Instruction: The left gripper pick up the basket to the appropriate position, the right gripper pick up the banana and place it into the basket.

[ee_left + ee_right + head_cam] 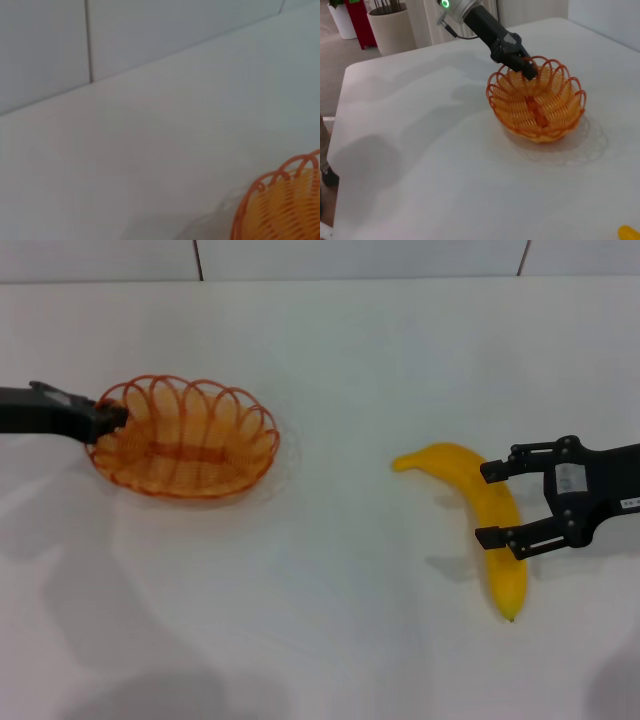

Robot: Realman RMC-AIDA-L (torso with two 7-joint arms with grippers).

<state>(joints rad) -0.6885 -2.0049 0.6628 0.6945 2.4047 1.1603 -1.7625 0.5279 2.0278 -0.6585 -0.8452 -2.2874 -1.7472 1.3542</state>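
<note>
The orange wire basket (pixel 185 440) sits on the white table at the left; part of its rim (pixel 272 192) shows in the left wrist view. My left gripper (pixel 108 420) reaches in from the left edge and is shut on the basket's left rim, as the right wrist view (pixel 526 69) also shows. The yellow banana (pixel 452 461) lies at the right, and its tip (pixel 629 233) peeks into the right wrist view. My right gripper (pixel 486 504) is open, both fingers above the banana, not yet down around it.
A tiled wall (pixel 360 258) runs along the table's far side. The right wrist view shows the table's edge (pixel 342 100) with a pale planter (pixel 392 27) and a red object (pixel 360 20) on the floor beyond it.
</note>
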